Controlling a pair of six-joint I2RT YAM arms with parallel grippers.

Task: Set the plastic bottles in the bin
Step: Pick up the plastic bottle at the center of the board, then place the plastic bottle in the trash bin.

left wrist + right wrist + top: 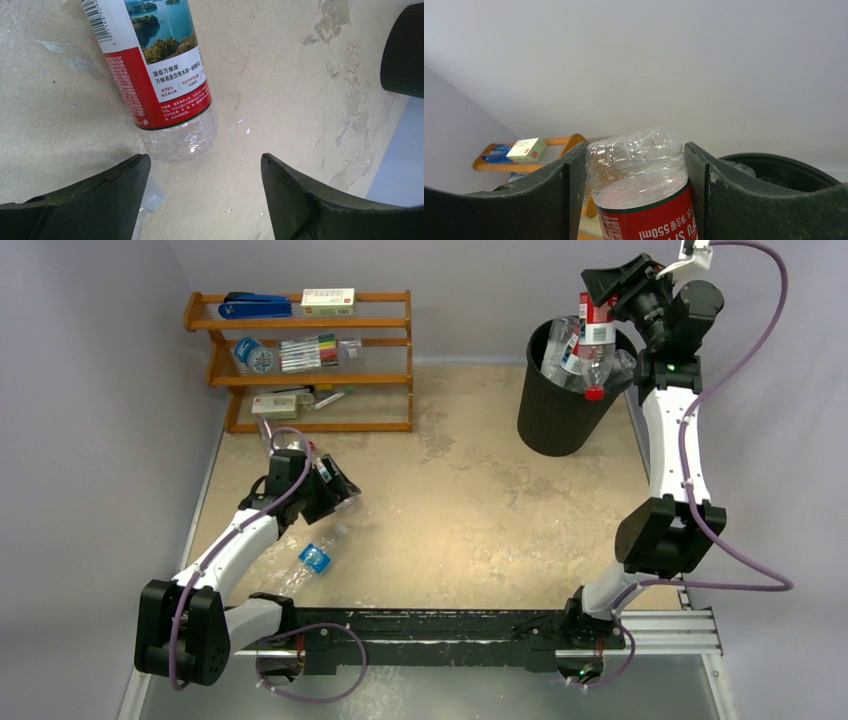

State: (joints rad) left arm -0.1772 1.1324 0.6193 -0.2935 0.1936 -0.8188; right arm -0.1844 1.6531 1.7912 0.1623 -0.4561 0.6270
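Observation:
My right gripper (600,302) is shut on a clear red-labelled bottle (597,335) and holds it cap-down over the black bin (553,425), which has several bottles in it. In the right wrist view the bottle (639,170) sits base-up between the fingers (559,190), with the bin's rim (774,162) behind. My left gripper (345,492) is open and low over the mat. In the left wrist view its jaws (205,160) stand wide apart and empty; a red-labelled bottle (160,75) lies just beyond the left finger. A blue-labelled bottle (315,558) lies near the left arm.
A wooden three-tier shelf (300,362) with a blue stapler (255,306), boxes and markers stands at the back left. A clear bottle neck (150,194) shows beside the left finger. The bin's wall (405,50) shows at the left wrist view's upper right.

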